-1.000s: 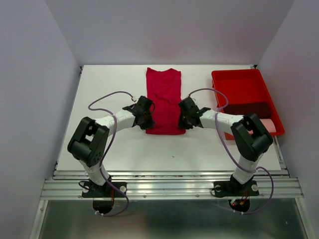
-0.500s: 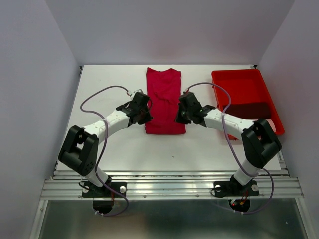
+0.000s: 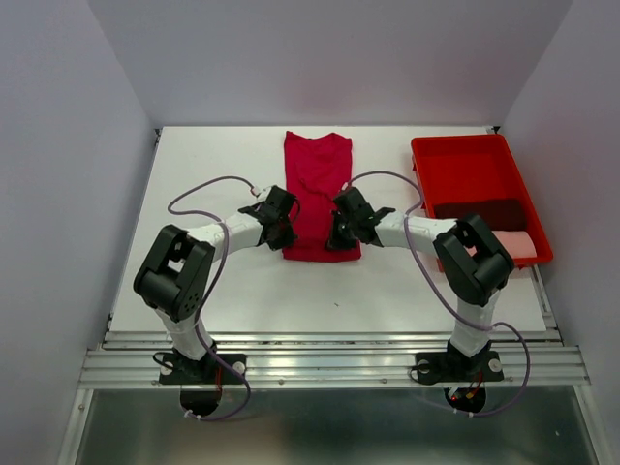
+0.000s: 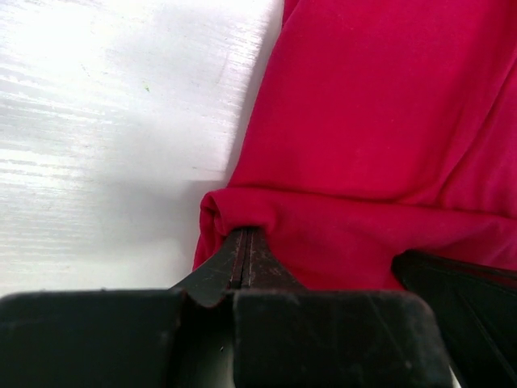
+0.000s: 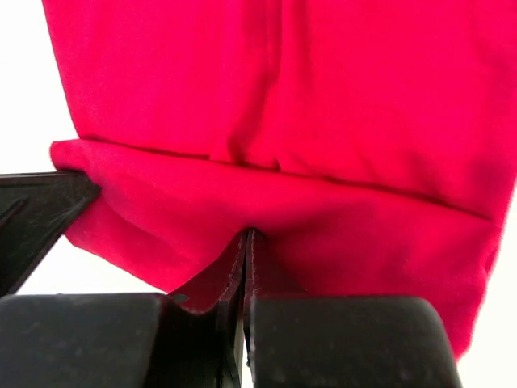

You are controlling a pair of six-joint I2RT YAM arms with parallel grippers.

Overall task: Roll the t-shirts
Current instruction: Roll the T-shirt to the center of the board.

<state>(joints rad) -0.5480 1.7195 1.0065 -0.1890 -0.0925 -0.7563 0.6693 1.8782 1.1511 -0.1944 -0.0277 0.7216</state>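
A bright crimson-red t-shirt (image 3: 318,179), folded into a long strip, lies in the middle of the white table (image 3: 213,174). Its near end is folded up into a thick edge. My left gripper (image 3: 287,231) is shut on the left part of that edge; in the left wrist view (image 4: 245,233) the cloth (image 4: 380,121) bunches round its tips. My right gripper (image 3: 338,232) is shut on the middle of the same edge; in the right wrist view (image 5: 246,236) the cloth (image 5: 283,97) drapes over its tips. A dark maroon t-shirt (image 3: 480,213) and a pale pink one (image 3: 520,244) lie in the tray.
A glossy red plastic tray (image 3: 465,160) stands at the right of the table, next to my right arm. White walls close in the back and both sides. A metal rail (image 3: 329,363) runs along the near edge.
Both grippers moved away from me along the shirt and then drew back. My right gripper now sits further left over the shirt's near end.
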